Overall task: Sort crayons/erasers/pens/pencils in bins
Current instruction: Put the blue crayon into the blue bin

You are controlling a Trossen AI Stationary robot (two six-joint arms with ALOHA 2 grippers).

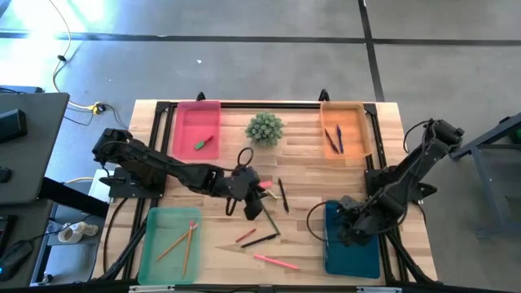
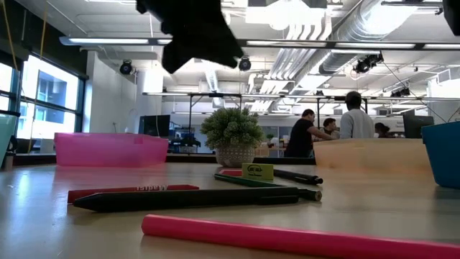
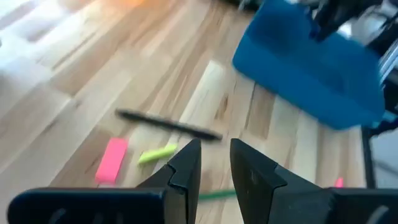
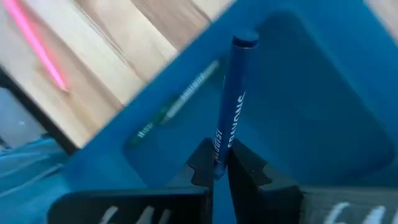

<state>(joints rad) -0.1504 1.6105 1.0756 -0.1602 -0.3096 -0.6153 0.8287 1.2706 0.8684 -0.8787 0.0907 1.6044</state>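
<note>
Pencils (image 1: 186,242) lie in the light green bin (image 1: 146,244) at the left of the desk (image 1: 309,159).

Left gripper (image 3: 214,158): hovers over mid-desk, fingers partly spread, nothing between them. A pink eraser (image 3: 112,160) and a yellow-green eraser (image 3: 157,154) lie just beside each other, with a black pen (image 3: 168,123) near. Hazards:
- The fingers could close on both erasers, or clip the pen.
- A tiny block gripped off-centre would likely pop out.

Right gripper (image 4: 217,165): over the teal-blue bin (image 4: 298,112), pinching a dark blue crayon (image 4: 235,93) by one end. A green labelled stick (image 4: 177,106) already lies inside. Hazards:
- The end grip lets the crayon pivot.
- If released high or near the rim, the crayon may bounce or roll out of the shallow bin.
</note>
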